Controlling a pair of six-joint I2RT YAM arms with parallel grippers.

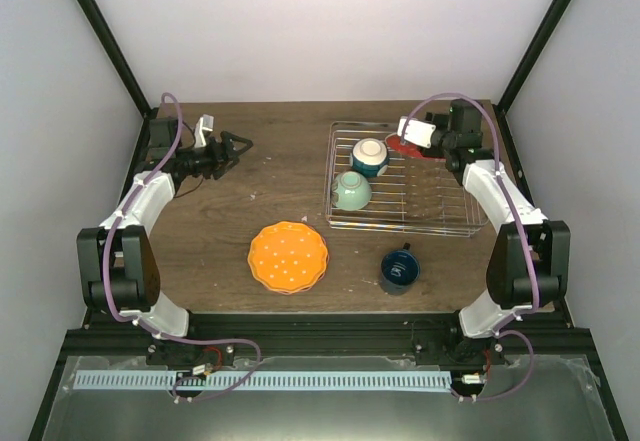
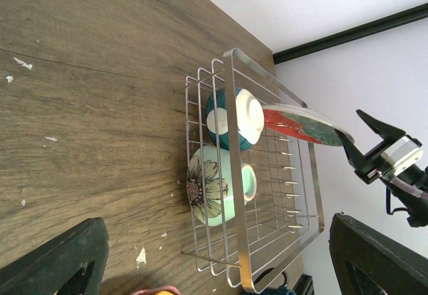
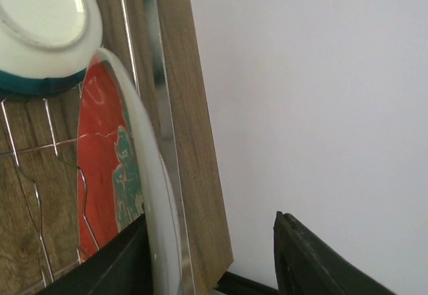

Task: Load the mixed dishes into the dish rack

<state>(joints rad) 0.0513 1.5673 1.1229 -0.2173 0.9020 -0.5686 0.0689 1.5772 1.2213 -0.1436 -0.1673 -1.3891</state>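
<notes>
The silver wire dish rack (image 1: pixel 440 223) stands right of centre. In it lie the cream bowl with blue outside (image 1: pixel 369 157) and the pale green bowl (image 1: pixel 352 191), both upside down. The red-and-teal plate (image 1: pixel 405 147) leans on edge at the middle of the rack's far side. My right gripper (image 1: pixel 408 131) is open, and the plate's white rim (image 3: pixel 157 194) lies against its left finger (image 3: pixel 114 268). The orange dotted plate (image 1: pixel 288 257) and the dark blue mug (image 1: pixel 399 269) sit on the table. My left gripper (image 1: pixel 240 146) is open and empty at the far left.
The wooden table (image 1: pixel 260 191) ends at grey walls behind and on both sides. Black frame posts (image 1: pixel 110 41) run up at the back corners. The rack's upright divider pins (image 2: pixel 291 194) show along its right part, and the table's far edge (image 3: pixel 194 141) runs just beyond the plate.
</notes>
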